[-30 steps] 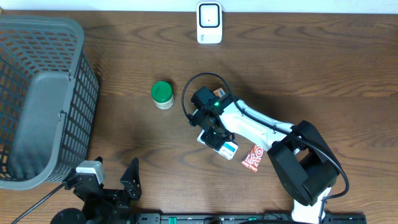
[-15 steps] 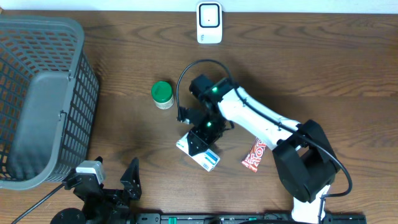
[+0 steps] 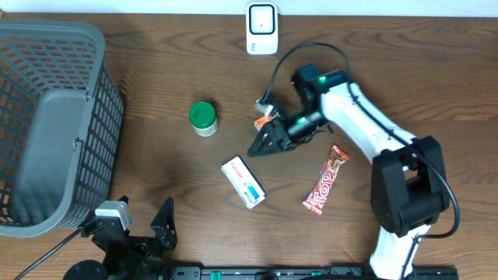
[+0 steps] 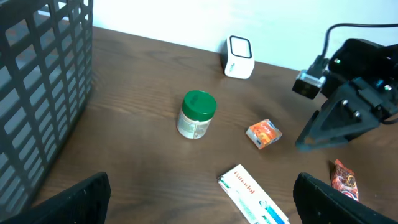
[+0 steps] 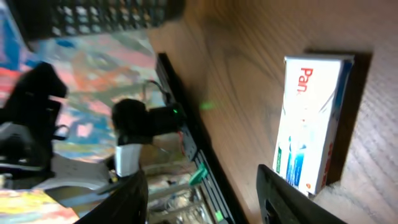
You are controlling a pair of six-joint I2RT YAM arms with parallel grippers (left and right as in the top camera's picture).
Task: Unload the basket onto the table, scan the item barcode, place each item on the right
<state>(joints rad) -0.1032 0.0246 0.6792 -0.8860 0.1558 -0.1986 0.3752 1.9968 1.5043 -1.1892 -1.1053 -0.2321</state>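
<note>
Right arm (image 3: pixel 362 121) reaches across the bench (image 3: pixel 412 70), right tool (image 3: pixel 258 148) parted and empty; white box (image 3: pixel 243 181) nearby reads "Pan".

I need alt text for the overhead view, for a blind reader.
The right gripper hangs empty over a wooden table, between a white box and a small orange packet. A green-lidded jar, candy bar, scanner and basket sit around it.

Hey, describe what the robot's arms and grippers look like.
The right arm has white links with black joints, a green light near its wrist and a looping black cable. The right gripper and left gripper are both black.
</note>
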